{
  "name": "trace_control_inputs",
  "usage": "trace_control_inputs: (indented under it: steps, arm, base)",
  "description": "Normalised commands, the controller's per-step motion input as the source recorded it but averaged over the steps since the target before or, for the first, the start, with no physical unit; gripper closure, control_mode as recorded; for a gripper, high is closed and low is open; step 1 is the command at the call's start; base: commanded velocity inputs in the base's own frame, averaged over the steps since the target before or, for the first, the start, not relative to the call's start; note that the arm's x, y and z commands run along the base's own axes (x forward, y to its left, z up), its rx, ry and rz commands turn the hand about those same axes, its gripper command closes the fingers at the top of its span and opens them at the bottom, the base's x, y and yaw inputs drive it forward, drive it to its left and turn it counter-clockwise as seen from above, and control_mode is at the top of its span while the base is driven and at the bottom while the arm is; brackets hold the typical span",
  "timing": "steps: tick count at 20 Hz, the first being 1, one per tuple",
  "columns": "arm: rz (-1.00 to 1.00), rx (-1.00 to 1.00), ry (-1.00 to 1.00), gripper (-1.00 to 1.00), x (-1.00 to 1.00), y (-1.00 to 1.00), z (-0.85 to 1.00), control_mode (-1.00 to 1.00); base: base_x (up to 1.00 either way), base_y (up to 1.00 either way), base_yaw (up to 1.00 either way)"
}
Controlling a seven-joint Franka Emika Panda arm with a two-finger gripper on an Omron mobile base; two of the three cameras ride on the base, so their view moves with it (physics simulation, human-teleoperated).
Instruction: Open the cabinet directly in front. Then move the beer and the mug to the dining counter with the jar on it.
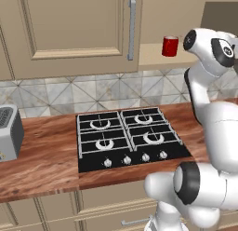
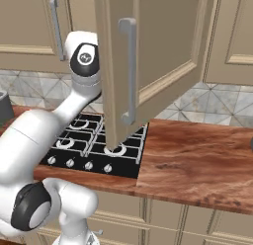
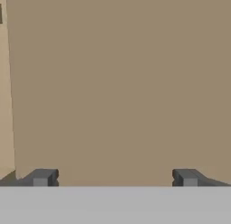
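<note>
Cabinet (image 2: 148, 56) right door swung open, but opening step still under way. Pincer (image 3: 113, 178) released, jaws wide, empty, facing a plain beige panel close up. Red mug (image 1: 170, 46) on the shelf inside. Next: push the door further open; beer unseen.

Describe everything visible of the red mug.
The mug is small, glossy red and round-sided, standing upright on the beige shelf of the open cabinet, above and to the right of the hob. No handle shows from this side. Nothing touches it but the shelf; the robot's arm rises just to its right.
</note>
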Motion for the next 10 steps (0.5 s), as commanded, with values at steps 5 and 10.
trace_control_inputs:
  steps: [5, 10]
  arm:
    - [0.00, 0.21, -0.19, -1.00, 0.00, -1.00, 0.00, -1.00]
    - [0.04, 0.06, -0.02, -1.00, 0.01, -0.29, 0.00, -1.00]
  base:
    - [0.00, 0.00, 0.00]
    - [0.00, 0.00, 0.00]
